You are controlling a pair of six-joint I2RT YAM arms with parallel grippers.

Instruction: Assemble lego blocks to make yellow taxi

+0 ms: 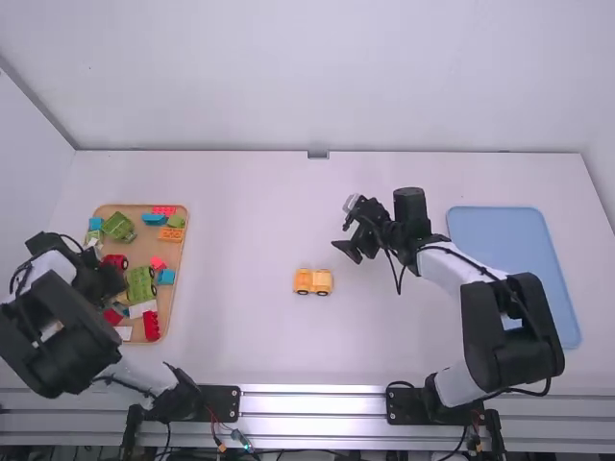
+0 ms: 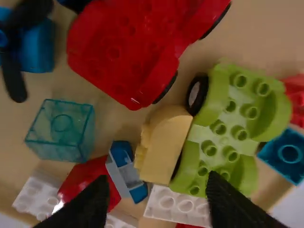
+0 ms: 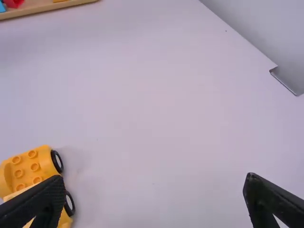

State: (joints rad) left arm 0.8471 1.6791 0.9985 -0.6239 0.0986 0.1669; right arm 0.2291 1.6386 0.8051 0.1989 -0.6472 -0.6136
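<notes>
My left gripper [image 1: 108, 280] is over the wooden tray of blocks at the left; in the left wrist view the left gripper [image 2: 154, 209] stands open. Under it lie a tan curved block [image 2: 167, 145], a green car base [image 2: 223, 128], a red car base [image 2: 137, 47] and a clear teal block [image 2: 61, 129]. A yellow car base [image 1: 313, 281] with black wheels rests mid-table, also visible as the yellow car base [image 3: 33, 168] in the right wrist view. To its upper right my right gripper [image 1: 352, 240] hangs above the table, and the right gripper [image 3: 154, 202] is open and empty.
The wooden tray [image 1: 179, 279] also holds an orange block [image 1: 171, 234], a red brick [image 1: 151, 325] and a white brick [image 2: 176, 205], the orange block well apart from the other two. A blue tray [image 1: 519, 240] lies at the right, beside the right arm.
</notes>
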